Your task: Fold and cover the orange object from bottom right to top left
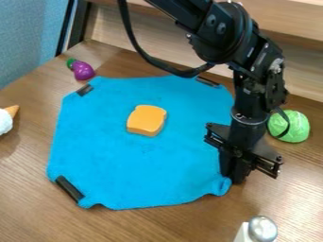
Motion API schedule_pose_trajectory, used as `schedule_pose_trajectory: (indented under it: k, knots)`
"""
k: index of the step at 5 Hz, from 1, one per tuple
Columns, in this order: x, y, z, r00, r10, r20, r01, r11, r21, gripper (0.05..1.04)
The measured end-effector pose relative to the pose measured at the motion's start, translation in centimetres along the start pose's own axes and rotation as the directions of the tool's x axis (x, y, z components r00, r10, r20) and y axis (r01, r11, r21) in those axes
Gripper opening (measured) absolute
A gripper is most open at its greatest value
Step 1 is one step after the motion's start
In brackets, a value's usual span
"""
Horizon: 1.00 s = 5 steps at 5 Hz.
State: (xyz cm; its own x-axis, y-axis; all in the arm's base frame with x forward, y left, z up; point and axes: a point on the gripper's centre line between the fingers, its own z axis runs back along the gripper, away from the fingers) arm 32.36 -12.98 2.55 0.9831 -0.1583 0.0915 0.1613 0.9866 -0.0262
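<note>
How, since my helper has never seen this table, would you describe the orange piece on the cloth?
On the wooden table lies a big blue cloth. Just above its middle in the view sits the orange piece, shaped like a bread slice. It lies on the cloth, unlike the purple toy and green toy.

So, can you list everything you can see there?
Blue cloth: one, blue, on the table
Toy bread slice: one, orange, on the cloth
Strips: three, black, at the cloth's edges
Toy eggplant: one, purple and green, upper left
Toy cabbage: one, green, right
Cone: one, white and tan, left edge
Shaker: one, silver-topped, bottom right
Table: one, brown, underneath
Arm: one, black, upper right
Tool: one, black, cloth's lower-right corner
</note>
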Motion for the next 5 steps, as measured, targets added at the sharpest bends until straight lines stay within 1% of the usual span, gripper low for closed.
schedule_pose_trajectory:
  k: [1,2,3,4,5]
  knots:
    - [0.0,-0.1,0.3,1.000,-0.001,-0.005,0.000,1.000,-0.023,0.076]
    - [0.1,0.2,3.3,0.999,-0.004,0.042,0.007,0.997,-0.073,0.062]
    - [0.0,3.1,6.4,0.994,0.047,0.096,-0.035,0.992,-0.123,0.060]
    - [-0.8,7.1,7.3,0.990,0.087,0.110,-0.064,0.978,-0.196,0.059]
    - [-1.8,10.3,8.1,0.984,0.138,0.111,-0.112,0.970,-0.215,0.059]
